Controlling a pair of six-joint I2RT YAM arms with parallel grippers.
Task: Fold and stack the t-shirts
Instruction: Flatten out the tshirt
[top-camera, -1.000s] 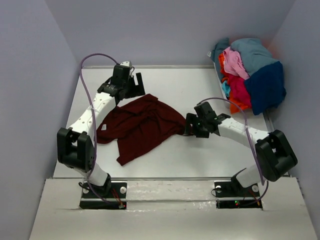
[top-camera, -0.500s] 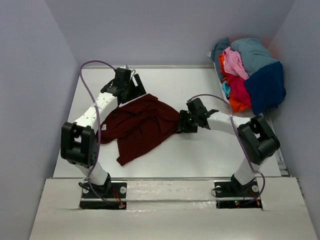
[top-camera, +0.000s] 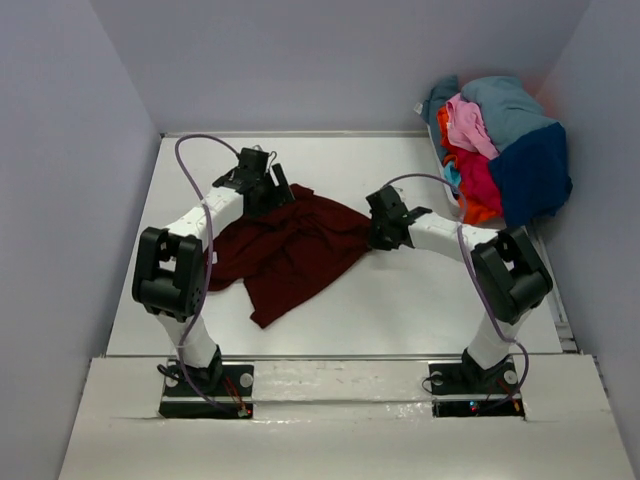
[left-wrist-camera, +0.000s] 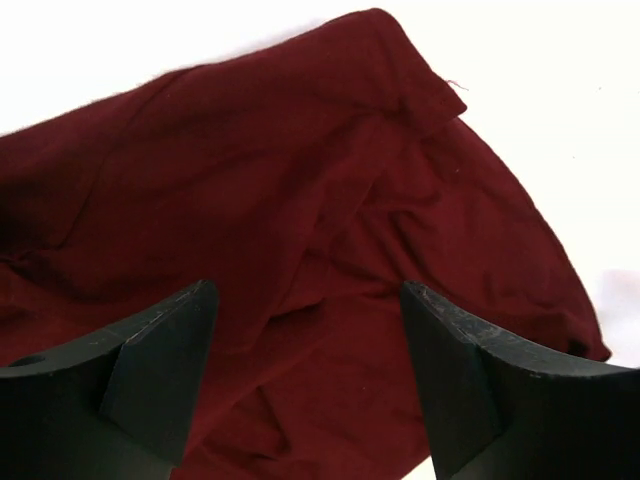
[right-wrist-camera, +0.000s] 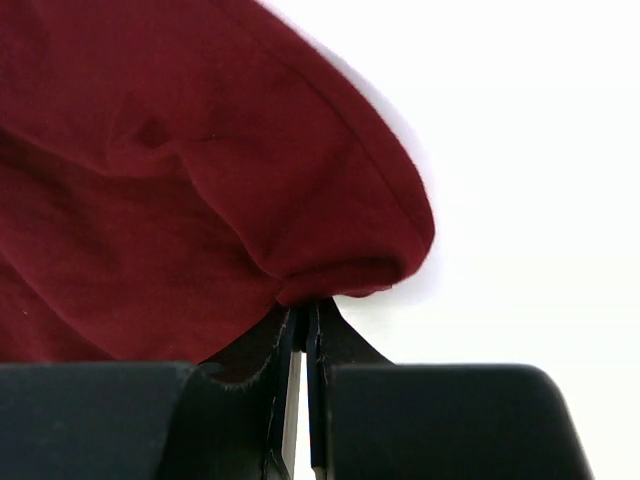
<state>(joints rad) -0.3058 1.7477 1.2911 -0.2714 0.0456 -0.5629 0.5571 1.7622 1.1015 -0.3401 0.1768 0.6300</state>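
From above, the maroon t-shirt (top-camera: 290, 250) lies crumpled on the worktop (top-camera: 400, 320), between both arms. Left wrist: your left jaws stand apart above the cloth; bring them down on one edge before closing. Right wrist: your right jaws are clamped on a rolled edge; pull gently.

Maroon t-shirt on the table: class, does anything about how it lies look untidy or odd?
The maroon t-shirt lies crumpled and askew on the table, creased rather than flat. The right gripper is shut on its right edge; the left gripper hangs open over its far edge.
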